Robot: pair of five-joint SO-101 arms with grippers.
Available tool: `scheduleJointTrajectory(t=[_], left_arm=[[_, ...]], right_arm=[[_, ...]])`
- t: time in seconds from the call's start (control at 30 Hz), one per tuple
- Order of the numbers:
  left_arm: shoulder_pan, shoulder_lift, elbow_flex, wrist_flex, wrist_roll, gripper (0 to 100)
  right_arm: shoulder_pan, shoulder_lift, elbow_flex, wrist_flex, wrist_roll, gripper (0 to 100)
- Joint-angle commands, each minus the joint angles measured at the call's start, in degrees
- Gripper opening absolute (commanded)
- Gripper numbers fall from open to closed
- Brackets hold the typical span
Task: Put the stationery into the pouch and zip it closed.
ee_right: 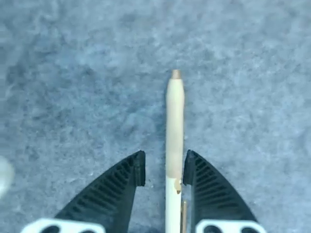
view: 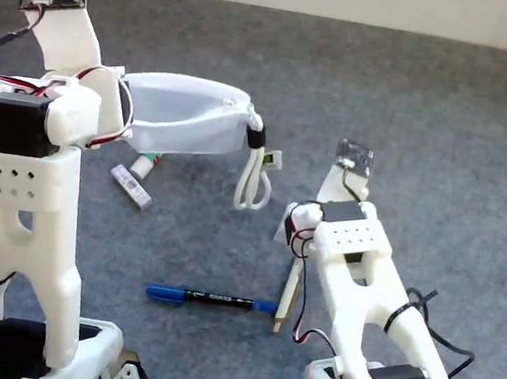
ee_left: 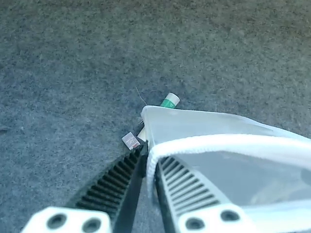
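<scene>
Bare carpet (view: 446,130) lies open across the high view's upper right. At upper left, the left gripper (ee_left: 147,158) clamps the rim of the pouch (view: 183,125). At lower centre, the right gripper (ee_right: 164,167) points down, jaws parted, straddling the pencil (ee_right: 175,116) beside the blue marker (view: 208,299).

White pouch (view: 183,125), blue pen (view: 208,299)

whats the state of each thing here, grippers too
pouch: unzipped, mouth open, one end held up off the carpet
left gripper: shut on the pouch rim
right gripper: open, astride the beige pencil
beige pencil: inside the right gripper, not clamped
blue marker: cap on, lying flat on the carpet
green-capped tube: capped, lying partly under the pouch
</scene>
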Motion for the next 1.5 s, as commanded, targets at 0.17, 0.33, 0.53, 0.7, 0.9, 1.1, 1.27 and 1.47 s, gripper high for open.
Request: scheduleJointTrajectory(t=[0.17, 0.33, 0.53, 0.7, 0.9, 1.1, 1.27, 1.47], left_arm=[[-0.8, -0.2, -0.8, 0.4, 0.7, 1], [-1.1, -0.2, -0.7, 0.5, 0.6, 1], [-1.1, -0.3, 3.4, 0.1, 0.6, 1], [-1.1, -0.3, 4.0, 0.1, 0.6, 1], [-0.8, -0.3, 4.0, 0.0, 0.6, 1], [-0.5, -0.3, 3.6, 0.0, 0.8, 1], [1.4, -0.3, 3.9, 0.2, 0.7, 1], [1.4, -0.3, 3.8, 0.4, 0.8, 1]], right_arm=[[-0.3, 2.6, -3.5, -7.8, -0.6, 13.0], [-0.3, 8.7, -3.5, -7.8, -0.6, 13.0], [-0.3, 11.5, -3.6, -8.0, -0.6, 12.8], [0.3, 11.3, -3.6, -8.0, -0.6, 12.8], [2.2, 11.7, -3.6, -8.0, -0.4, 12.8], [2.2, 11.8, -3.5, -8.1, -0.4, 12.5], [2.2, 11.8, -3.4, -8.1, 4.0, 0.2], [2.2, 11.0, -3.5, -7.7, 5.0, 0.5]])
